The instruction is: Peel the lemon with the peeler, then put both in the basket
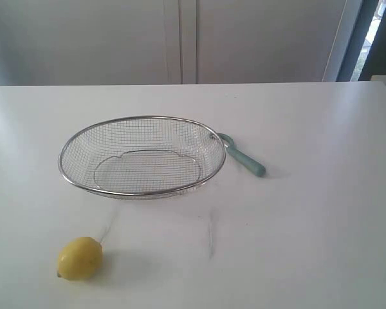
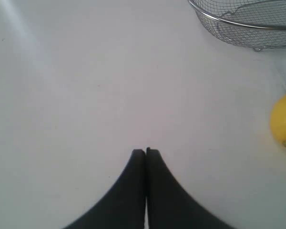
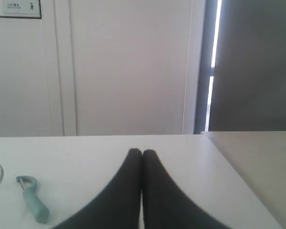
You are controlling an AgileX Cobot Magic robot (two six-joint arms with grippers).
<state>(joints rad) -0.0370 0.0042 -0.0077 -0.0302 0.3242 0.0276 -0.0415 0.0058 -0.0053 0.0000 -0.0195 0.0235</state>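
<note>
Well, I'm looking at a white table [image 1: 321, 232] that runs back to pale panelled doors [image 1: 180, 38]. The basket [image 1: 141, 118] sits mid-table, between the lemon [image 1: 80, 258] near the front left and the peeler [image 1: 246, 161], whose blade end lies at its right rim. On the left gripper [image 2: 146, 151] and right gripper [image 3: 142, 152] alike, fingers are pressed together.

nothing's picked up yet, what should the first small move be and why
Probably open the right gripper and ease it toward the peeler. Both it and the left gripper are shut and hold nothing. The peeler lies by the right end of the basket, on that arm's side, while the lemon sits whole on the left.
</note>
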